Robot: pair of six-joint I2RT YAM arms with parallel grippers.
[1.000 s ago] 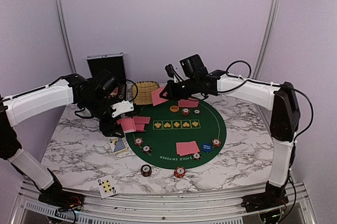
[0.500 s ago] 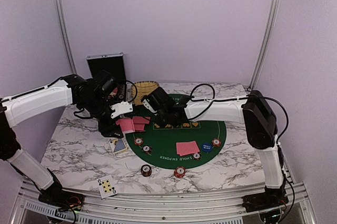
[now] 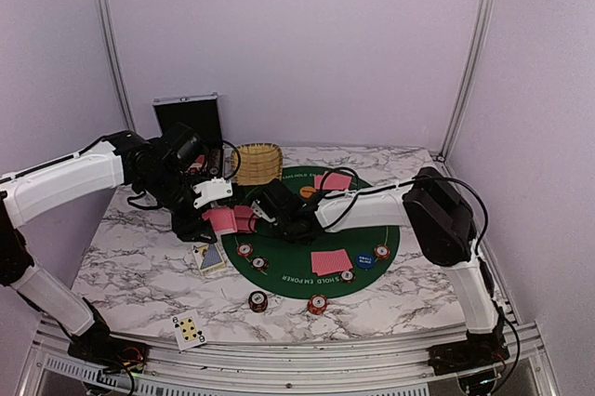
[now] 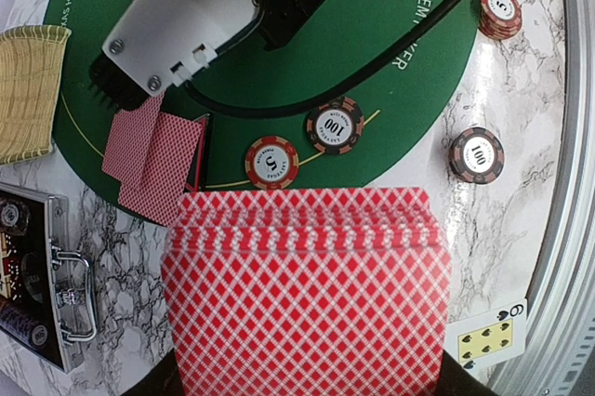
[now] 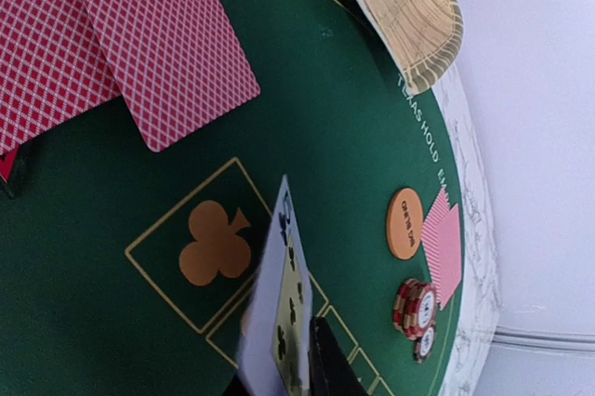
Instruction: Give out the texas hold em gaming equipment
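**Hold'em kit: holdings and positions on the counter**

- Left end effector (image 3: 216, 217): pressed onto a red-backed deck (image 4: 307, 294), held above the left rim of the green mat (image 3: 372, 219).
- Right end effector (image 3: 279, 217): low over the mat's left half. I see a face-up clubs card (image 5: 276, 317) standing on edge against one finger (image 5: 327, 363), over the printed suit boxes. I cannot tell whether the jaws pinch it or stand slightly parted.
- Left pair (image 4: 153, 150): face-down cards on the mat's left rim, near both end effectors.
- Far pair (image 3: 333, 180): face down at the mat's far side, with the orange disc (image 5: 405, 223) and stacked chips (image 5: 415, 308) just beside.
- Near pair (image 3: 330, 261): face down, with the blue disc (image 3: 365, 261) just to the right.
- Rim chips (image 4: 271, 162): two, on the mat's near-left edge.
- Loose chip stacks (image 3: 257, 300): two, on the marble counter (image 3: 139, 266) near the mat's near edge.
- Face-up cards: one (image 3: 209, 257) beside the mat's left rim, and a six (image 3: 189, 329) at the counter's near edge.
- Wicker basket (image 3: 257, 163) and black case (image 3: 186, 117): far left.
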